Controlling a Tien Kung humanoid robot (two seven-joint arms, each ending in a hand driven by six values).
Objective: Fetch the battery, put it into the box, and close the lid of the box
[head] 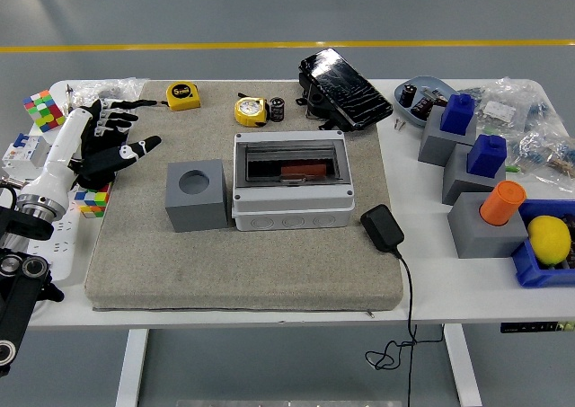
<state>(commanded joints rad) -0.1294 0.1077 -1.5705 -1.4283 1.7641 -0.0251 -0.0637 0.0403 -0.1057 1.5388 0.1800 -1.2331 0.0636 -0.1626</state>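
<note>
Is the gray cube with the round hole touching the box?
Cannot tell. In the head view the gray cube sits right beside the box, their edges meeting with no plain gap.

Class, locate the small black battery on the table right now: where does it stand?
In the head view, the battery stands upright at the mat's far edge, just right of the yellow tape measure and left of the black device, behind the grey box.
</note>
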